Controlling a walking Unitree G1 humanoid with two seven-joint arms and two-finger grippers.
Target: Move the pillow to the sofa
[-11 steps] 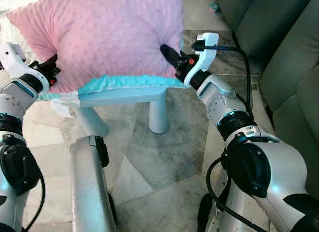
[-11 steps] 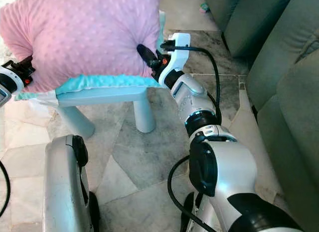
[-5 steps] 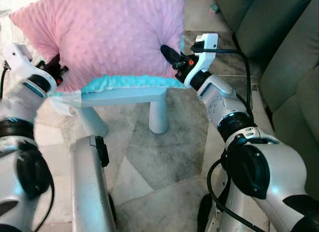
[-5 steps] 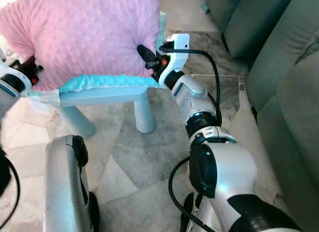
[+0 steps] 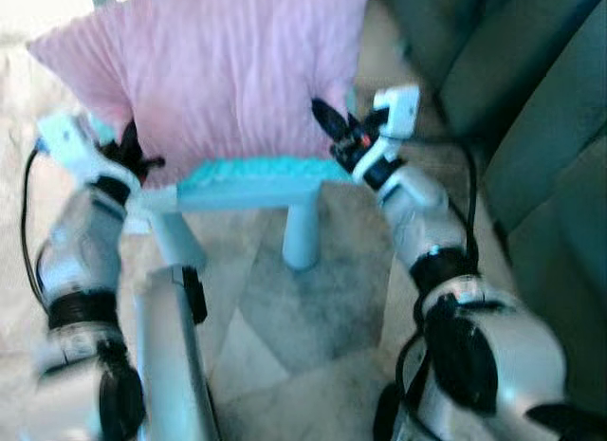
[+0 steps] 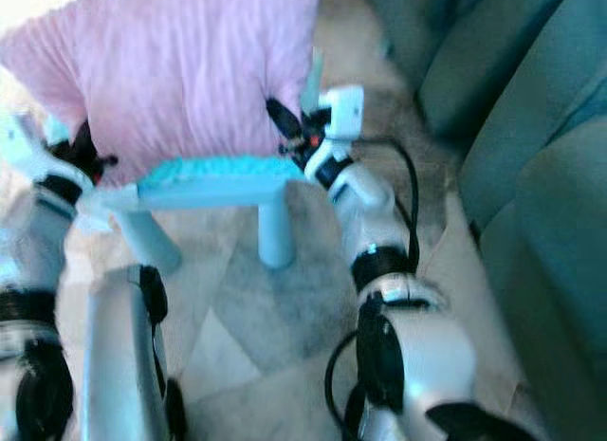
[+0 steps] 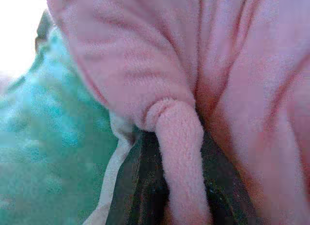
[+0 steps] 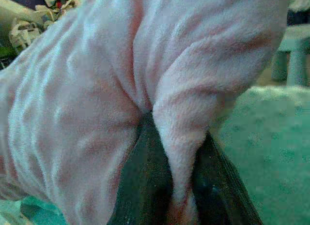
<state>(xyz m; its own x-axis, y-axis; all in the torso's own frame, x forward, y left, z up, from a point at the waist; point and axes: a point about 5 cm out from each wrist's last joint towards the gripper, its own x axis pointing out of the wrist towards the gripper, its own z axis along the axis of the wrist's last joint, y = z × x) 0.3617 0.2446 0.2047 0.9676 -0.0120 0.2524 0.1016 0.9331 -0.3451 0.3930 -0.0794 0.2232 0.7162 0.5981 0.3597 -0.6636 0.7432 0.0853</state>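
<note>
A big pink plush pillow [image 5: 228, 66] stands over a small light-blue table [image 5: 251, 185] covered by a teal cloth [image 6: 213, 168]. My left gripper [image 5: 133, 156] pinches the pillow's lower left edge; the left wrist view shows a fold of pink fabric [image 7: 177, 152] squeezed between the black fingers [image 7: 140, 186]. My right gripper [image 5: 327, 123] bites into the pillow's lower right side, and the right wrist view shows a pink fold [image 8: 181, 152] clamped between its fingers [image 8: 145, 181]. The picture is blurred.
A dark green sofa [image 5: 531, 109] runs along the right side, close to my right arm. The table's pale legs [image 5: 302, 237] stand on a marble tile floor [image 5: 313, 308]. My own silver leg [image 5: 171, 356] shows at the bottom left.
The whole view has blurred and shifted. My left arm has swung inward and upward along the pillow's left edge; the right gripper stays in the pillow's right side.
</note>
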